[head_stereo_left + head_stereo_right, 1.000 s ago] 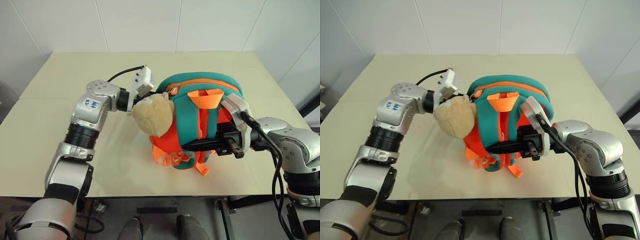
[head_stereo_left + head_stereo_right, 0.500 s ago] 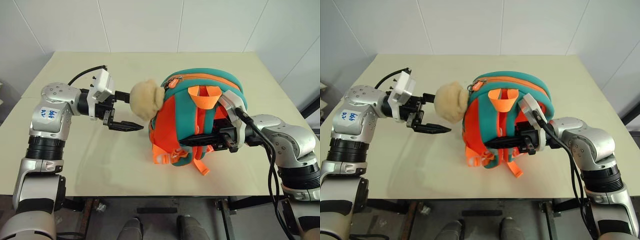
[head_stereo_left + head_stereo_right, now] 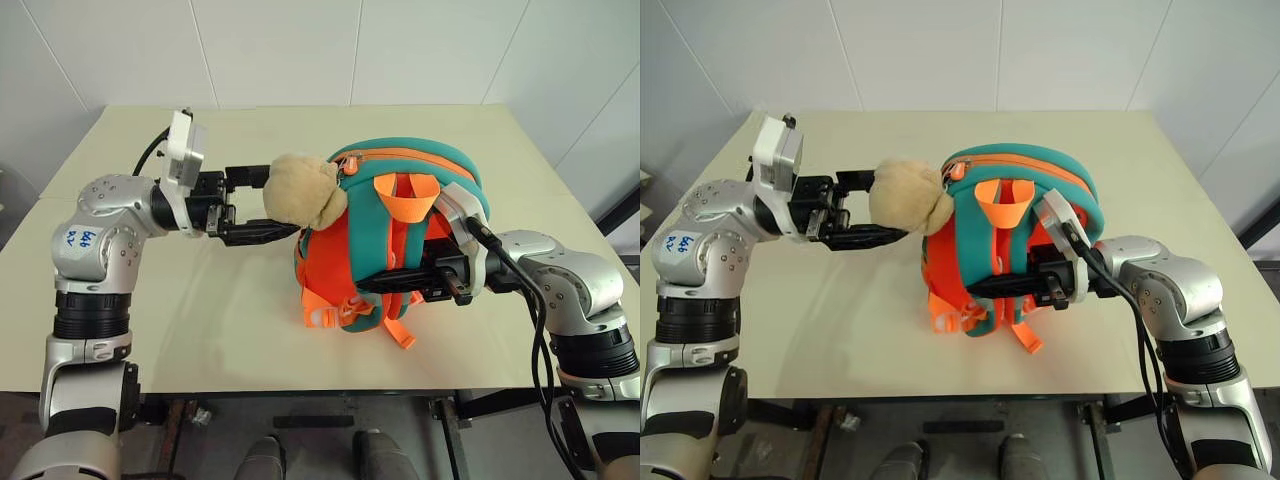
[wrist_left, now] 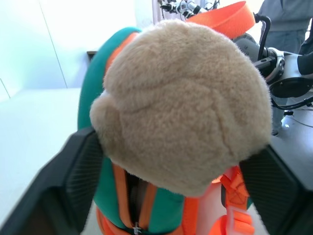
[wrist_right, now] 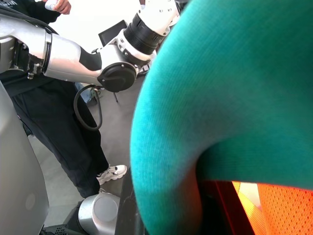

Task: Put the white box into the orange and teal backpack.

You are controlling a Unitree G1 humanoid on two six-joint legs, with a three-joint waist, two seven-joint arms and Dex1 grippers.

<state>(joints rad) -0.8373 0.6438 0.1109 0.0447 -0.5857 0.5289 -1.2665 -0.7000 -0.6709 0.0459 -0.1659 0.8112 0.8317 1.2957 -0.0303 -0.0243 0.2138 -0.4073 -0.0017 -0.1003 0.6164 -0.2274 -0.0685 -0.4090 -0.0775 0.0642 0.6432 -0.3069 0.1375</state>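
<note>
Left gripper (image 3: 268,205): fingers (image 4: 83,169) parted, bracketing beige plush toy (image 3: 305,191) from either side; actual contact hard to judge.

Right gripper (image 3: 385,283): clenched on teal padded strap (image 3: 412,232) at front of orange and teal backpack (image 3: 400,215).

Backpack: bright orange body, teal trim, orange webbing loop (image 3: 411,194) at top; standing upright near bench (image 3: 200,320) centre, long axis vertical, strap side facing robot. Plush toy attached on backpack's left side.

Silver arms, black ribbed joints, black cables, blue scrawl on left arm (image 3: 85,240).
</note>
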